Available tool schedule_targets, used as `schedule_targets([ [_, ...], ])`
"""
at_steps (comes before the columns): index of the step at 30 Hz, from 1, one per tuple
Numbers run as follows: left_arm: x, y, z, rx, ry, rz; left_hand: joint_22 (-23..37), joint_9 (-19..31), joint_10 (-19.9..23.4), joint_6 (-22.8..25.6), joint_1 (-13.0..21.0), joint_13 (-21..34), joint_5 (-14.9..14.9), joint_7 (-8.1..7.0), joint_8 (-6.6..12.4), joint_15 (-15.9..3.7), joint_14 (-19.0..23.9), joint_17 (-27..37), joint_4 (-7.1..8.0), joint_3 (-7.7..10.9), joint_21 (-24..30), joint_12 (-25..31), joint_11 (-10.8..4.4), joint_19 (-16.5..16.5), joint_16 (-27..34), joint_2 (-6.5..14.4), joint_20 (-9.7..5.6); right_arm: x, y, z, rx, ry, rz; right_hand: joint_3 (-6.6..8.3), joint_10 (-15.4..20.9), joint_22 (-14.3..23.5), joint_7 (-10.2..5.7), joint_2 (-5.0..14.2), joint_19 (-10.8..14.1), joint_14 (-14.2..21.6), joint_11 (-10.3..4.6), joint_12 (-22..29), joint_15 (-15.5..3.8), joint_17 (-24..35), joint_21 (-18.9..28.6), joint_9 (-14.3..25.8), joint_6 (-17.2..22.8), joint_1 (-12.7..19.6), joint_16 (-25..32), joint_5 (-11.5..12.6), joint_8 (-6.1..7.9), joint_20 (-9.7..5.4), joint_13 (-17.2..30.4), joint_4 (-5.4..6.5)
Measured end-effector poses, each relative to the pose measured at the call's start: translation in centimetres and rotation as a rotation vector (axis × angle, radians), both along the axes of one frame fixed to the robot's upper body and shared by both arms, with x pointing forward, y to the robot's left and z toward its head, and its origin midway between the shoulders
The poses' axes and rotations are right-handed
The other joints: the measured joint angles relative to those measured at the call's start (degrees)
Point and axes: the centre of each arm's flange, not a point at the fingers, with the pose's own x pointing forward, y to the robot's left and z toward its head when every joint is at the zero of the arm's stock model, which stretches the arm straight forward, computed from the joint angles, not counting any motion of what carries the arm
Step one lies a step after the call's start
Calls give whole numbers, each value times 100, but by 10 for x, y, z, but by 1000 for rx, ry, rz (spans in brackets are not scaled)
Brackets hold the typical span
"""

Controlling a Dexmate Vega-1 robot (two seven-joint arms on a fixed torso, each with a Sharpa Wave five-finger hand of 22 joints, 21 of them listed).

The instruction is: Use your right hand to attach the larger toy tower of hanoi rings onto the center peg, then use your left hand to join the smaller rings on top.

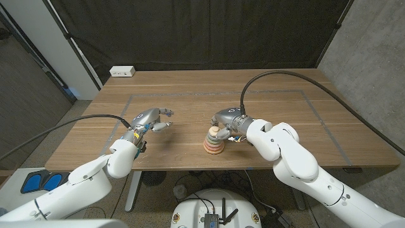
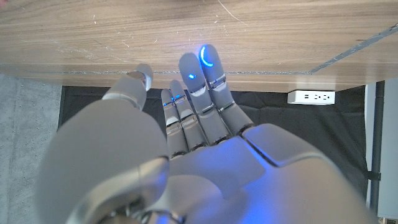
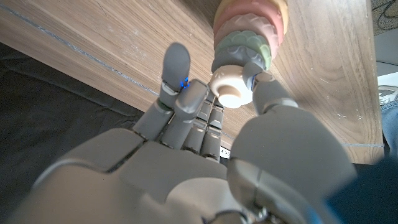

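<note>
The right hand (image 1: 226, 120) is pinching the cream knob (image 3: 231, 89) at the top of the ring tower (image 1: 213, 143), which is standing near the middle of the bench (image 1: 285, 120), toward its front edge. The left hand (image 1: 152, 118) is hovering with fingers spread, holding nothing, well apart from the tower. A sideways tug could be tipping the stack over, since the hold is high on it. The bench is brown wood, marked with tape lines; dark curtains are hanging behind, with a white power strip (image 1: 123, 71) at the back left corner.
</note>
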Motion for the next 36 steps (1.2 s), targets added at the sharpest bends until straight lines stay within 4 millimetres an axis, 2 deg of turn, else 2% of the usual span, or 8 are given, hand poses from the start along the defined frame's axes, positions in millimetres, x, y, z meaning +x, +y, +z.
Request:
schedule_targets([
  [13, 3, 1, -1, -4, 4, -4, 0, 0, 0, 46, 0, 28, 0, -4, 0, 0, 0, 0, -6, 44, 0, 0, 0, 0, 0, 0, 0, 2, 3, -3, -11, 4, -9, 0, -2, -14, 0, 0, 0, 0, -2, -3, 0, 0, 0, 30, 0, 0, 0, 22, -16, 0, 4, 0],
  [20, 4, 2, 0, -5, 3, -6, 0, -1, 27, 46, 0, 14, 0, -5, 0, 0, 0, -1, -1, 49, 0, 0, 27, 0, 0, 0, 0, 1, 4, -3, -21, 3, -19, -1, -106, -13, -96, 0, 0, -1, -106, -65, 1, 0, 0, 34, -96, 0, 0, 22, -62, 0, 4, 1],
  [23, 4, 2, 0, -5, 2, -7, 0, -1, 28, 46, 0, 11, 0, -5, 0, 0, 0, -1, -1, 48, 0, 0, 27, 0, 0, 0, 0, 1, 4, -3, -24, 3, -22, -50, -167, -29, -149, -32, 0, -86, -166, -73, 22, -49, 0, 49, -150, 32, -50, 14, -103, 0, 4, 50],
  [26, 4, 3, 0, -5, 1, -8, 0, -1, 28, 46, 0, 11, 0, -5, 0, 0, 0, -1, -1, 48, 0, 0, 27, 0, 0, 0, 0, 1, 4, -3, -28, 4, -26, -80, -289, -34, -142, 17, 0, -85, -106, -113, 20, -40, 0, 38, -338, 137, -50, -40, -195, 0, 0, 82],
  [28, 4, 3, 0, -5, 0, -8, 0, -1, 51, 46, 0, 11, 0, -5, 0, 0, 0, -1, -1, 48, 0, 0, 5, 0, 0, 0, 0, 0, 3, -4, -35, 6, -33, -50, -376, -24, -114, 23, 0, -85, -59, -119, 20, -14, 0, 21, -471, 143, -50, -67, -246, 0, -25, 162],
  [30, 4, 3, 0, -5, 0, -9, 0, -1, 53, 46, 0, 12, 0, -5, 0, 0, 0, -1, -1, 48, 0, 0, 4, 0, 0, 0, 0, 0, 3, -4, -37, 7, -34, -47, -468, -23, -112, 22, 0, -85, -31, -119, 20, -11, 0, 13, -562, 142, -50, -89, -301, 0, -55, 175],
  [33, 4, 3, 0, -5, -1, -9, 0, -1, 53, 46, 0, 12, 0, -5, 0, 0, 0, -1, -1, 48, 0, 0, 4, 0, 0, 0, 0, -1, 3, -4, -42, 6, -37, -71, -535, -23, -81, 19, 0, -84, -1, -156, 20, -11, 0, -5, -600, 139, -50, -116, -305, 0, -68, 200],
  [36, 4, 3, 0, -6, -3, -9, 0, -1, 53, 46, 0, 12, 0, -5, 0, 0, 0, -1, -1, 48, 0, 0, 4, 0, 0, 0, 0, -1, 3, -4, -42, 6, -38, -74, -629, -23, -18, -78, 0, -84, 10, -154, 20, -11, 0, -14, -662, 56, -50, -132, -346, 0, -94, 197],
])
